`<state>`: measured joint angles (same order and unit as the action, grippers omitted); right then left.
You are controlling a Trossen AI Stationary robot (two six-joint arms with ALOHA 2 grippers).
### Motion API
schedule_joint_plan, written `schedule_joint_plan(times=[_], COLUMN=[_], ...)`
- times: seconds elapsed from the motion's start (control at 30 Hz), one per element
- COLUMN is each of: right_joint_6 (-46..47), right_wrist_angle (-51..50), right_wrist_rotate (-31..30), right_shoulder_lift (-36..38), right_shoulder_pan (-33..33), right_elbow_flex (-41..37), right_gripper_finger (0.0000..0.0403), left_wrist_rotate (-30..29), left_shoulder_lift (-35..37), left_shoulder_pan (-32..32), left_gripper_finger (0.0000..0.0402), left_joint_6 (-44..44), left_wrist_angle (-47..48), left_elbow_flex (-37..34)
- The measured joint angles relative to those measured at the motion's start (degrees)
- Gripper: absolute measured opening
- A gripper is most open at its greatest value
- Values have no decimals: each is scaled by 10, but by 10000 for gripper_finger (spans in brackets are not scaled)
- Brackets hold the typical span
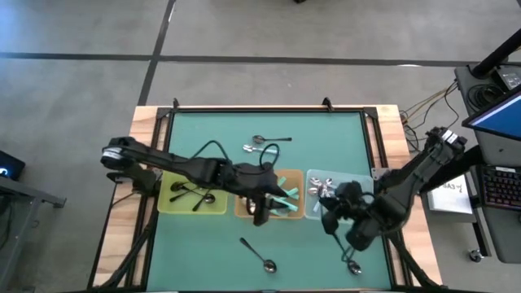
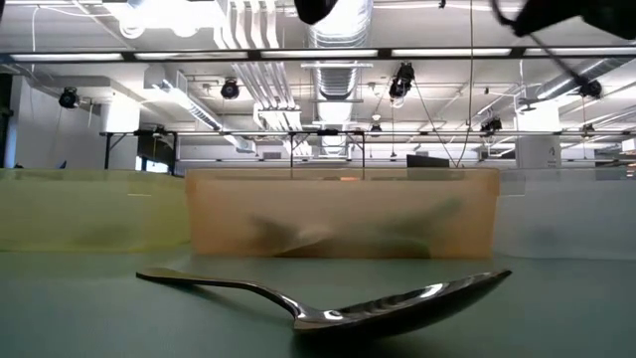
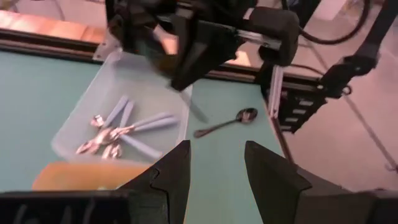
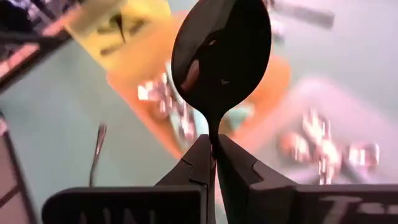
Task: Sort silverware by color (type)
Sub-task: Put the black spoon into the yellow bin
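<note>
My right gripper [image 4: 214,155] is shut on a spoon whose shiny dark bowl [image 4: 221,56] sticks out past the fingertips; in the high view this gripper [image 1: 332,213] hovers by the near edge of the clear tray [image 1: 358,181]. My left gripper [image 3: 217,171] stands open with nothing between its fingers, over the orange tray [image 1: 244,207], which holds teal-handled spoons [image 1: 286,194]. The yellow tray [image 1: 167,202] holds black-handled spoons [image 1: 195,195]. Pale blue-handled spoons [image 3: 127,127] lie in the clear tray. Loose spoons lie flat on the mat [image 1: 269,140], [image 1: 259,254], [image 1: 352,264]. My right gripper pinches the spoon's handle just below the bowl [image 4: 213,138] between its two fingertips. The spoon runs on along the line of the fingers, bowl outermost. It is lifted clear of the table. The fingers hide the rest of the handle, so its colour cannot be told.
The three trays stand side by side across the middle of the green mat [image 1: 212,130]. The two arms are close together over the orange and clear trays. One loose spoon [image 2: 328,303] lies right before the low camera. A black frame [image 1: 146,122] borders the mat.
</note>
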<state>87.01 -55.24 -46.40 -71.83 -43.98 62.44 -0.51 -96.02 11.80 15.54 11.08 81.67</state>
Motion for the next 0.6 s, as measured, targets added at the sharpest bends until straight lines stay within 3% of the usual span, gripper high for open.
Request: schedule_joint_plan(times=[0.23,0.47,0.6], right_joint_6=[-194,-355,-452], right_wrist_angle=[49,127,187], right_wrist_rotate=[-59,-98,-107], right_shoulder_lift=[-7,-7,-7], right_shoulder_pan=[72,94,103], right_elbow_flex=[51,106,122], right_gripper_finger=[9,9,9], left_wrist_rotate=[10,-115,-139], left_shoulder_lift=[-24,-24,-24], left_shoulder_pan=[-8,-8,-8], left_gripper_finger=[134,134,134], left_joint_6=[19,12,12], left_wrist_angle=[-30,-33,-65], left_elbow_flex=[0,0,0])
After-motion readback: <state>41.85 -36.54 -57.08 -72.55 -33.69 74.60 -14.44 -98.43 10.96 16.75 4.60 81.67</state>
